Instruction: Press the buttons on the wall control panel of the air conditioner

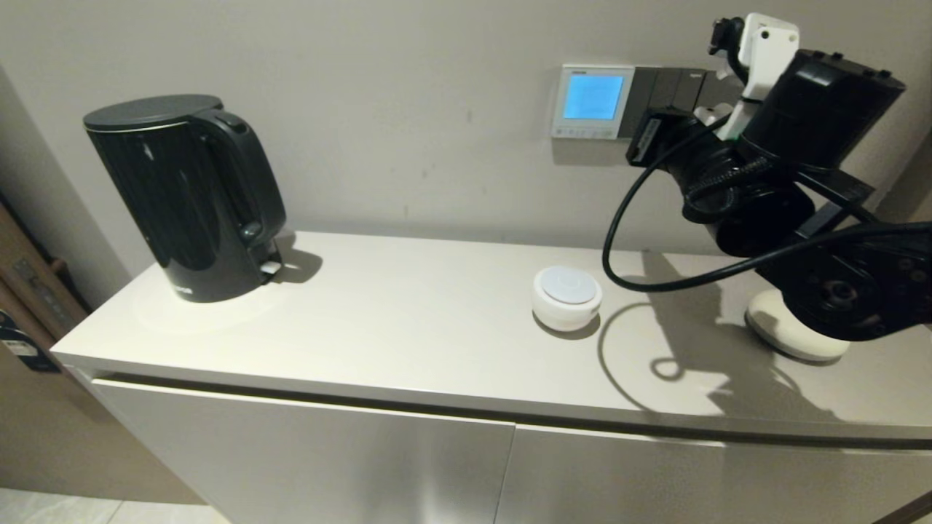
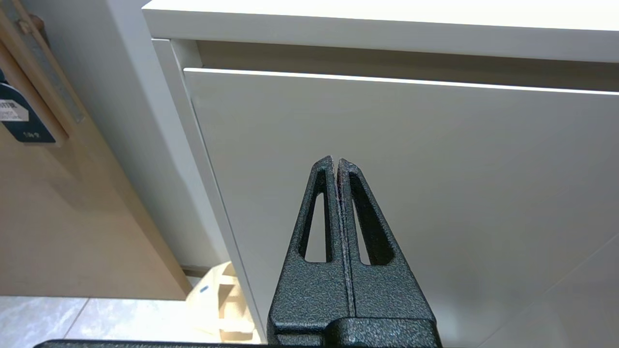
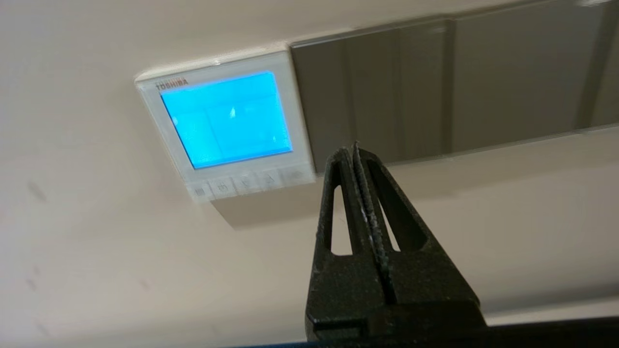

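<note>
The air conditioner's wall control panel (image 1: 591,100) is a small white-framed square on the wall, and its screen glows blue. The buttons (image 1: 582,132) form a pale row along its lower edge. In the right wrist view the panel (image 3: 226,120) and its buttons (image 3: 246,182) lie beside my right gripper (image 3: 350,151). The gripper is shut and empty, its tip just off the panel's lower right corner, a short way from the wall. In the head view the right gripper (image 1: 644,138) is raised beside the panel. My left gripper (image 2: 336,162) is shut, empty and parked low before the cabinet front.
Dark grey switch plates (image 1: 673,87) adjoin the panel on its right and also show in the right wrist view (image 3: 435,87). On the countertop (image 1: 408,327) stand a black kettle (image 1: 186,196), a white round puck (image 1: 566,297) and a white round base (image 1: 790,331).
</note>
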Controlling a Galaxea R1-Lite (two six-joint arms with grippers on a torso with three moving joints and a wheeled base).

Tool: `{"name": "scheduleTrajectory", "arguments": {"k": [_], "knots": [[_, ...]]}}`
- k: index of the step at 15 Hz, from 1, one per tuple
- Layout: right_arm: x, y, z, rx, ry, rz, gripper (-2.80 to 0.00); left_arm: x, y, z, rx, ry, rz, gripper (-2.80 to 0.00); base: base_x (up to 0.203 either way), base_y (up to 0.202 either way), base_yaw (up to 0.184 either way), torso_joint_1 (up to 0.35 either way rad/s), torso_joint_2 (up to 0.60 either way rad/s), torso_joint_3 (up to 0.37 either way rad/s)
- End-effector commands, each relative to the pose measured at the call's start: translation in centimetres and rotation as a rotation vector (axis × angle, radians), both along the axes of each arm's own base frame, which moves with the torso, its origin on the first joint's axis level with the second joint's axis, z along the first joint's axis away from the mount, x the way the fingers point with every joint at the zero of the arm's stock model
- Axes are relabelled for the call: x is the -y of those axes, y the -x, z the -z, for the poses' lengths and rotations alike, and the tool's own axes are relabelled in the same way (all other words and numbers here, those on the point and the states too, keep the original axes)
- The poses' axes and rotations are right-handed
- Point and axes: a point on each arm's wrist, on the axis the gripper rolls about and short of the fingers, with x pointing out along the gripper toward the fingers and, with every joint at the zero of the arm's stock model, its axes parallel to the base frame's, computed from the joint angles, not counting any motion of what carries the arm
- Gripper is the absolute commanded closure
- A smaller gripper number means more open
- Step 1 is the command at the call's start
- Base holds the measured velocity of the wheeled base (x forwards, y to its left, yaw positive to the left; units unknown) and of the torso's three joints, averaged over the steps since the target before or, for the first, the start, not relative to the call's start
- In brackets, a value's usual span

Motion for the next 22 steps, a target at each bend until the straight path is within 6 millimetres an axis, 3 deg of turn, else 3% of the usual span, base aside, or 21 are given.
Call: {"name": "scheduleTrajectory", "arguments": {"k": [1, 2, 6, 8, 14, 19, 22], "knots": [[2.8, 3.1, -0.5, 0.008, 0.005, 0.041, 0.00, 0.0, 0.0, 0.0, 0.001, 0.000, 0.000, 0.00, 0.000, 0.000, 0.000, 0.000, 0.00, 0.000], [4.2, 3.8, 0.1, -0.013, 0.022, 0.072, 0.00, 0.0, 0.0, 0.0, 0.001, 0.000, 0.000, 0.00, 0.000, 0.000, 0.000, 0.000, 0.00, 0.000], [13.0, 6.5, 2.2, -0.060, 0.100, 0.220, 0.00, 0.0, 0.0, 0.0, 0.000, 0.000, 0.000, 0.00, 0.000, 0.000, 0.000, 0.000, 0.00, 0.000], [15.9, 8.6, 4.0, -0.111, 0.131, 0.261, 0.00, 0.0, 0.0, 0.0, 0.000, 0.000, -0.001, 0.00, 0.000, 0.000, 0.000, 0.000, 0.00, 0.000], [15.4, 15.5, 8.4, -0.170, 0.118, 0.172, 0.00, 0.0, 0.0, 0.0, -0.001, 0.000, 0.000, 0.00, 0.000, 0.000, 0.000, 0.000, 0.00, 0.000], [14.3, 21.2, 14.7, -0.270, 0.097, 0.112, 0.00, 0.0, 0.0, 0.0, -0.001, 0.000, 0.000, 0.00, 0.000, 0.000, 0.000, 0.000, 0.00, 0.000], [13.8, 24.2, 16.8, -0.320, 0.058, 0.046, 0.00, 0.0, 0.0, 0.0, -0.001, 0.000, 0.000, 0.00, 0.000, 0.000, 0.000, 0.000, 0.00, 0.000]]}}
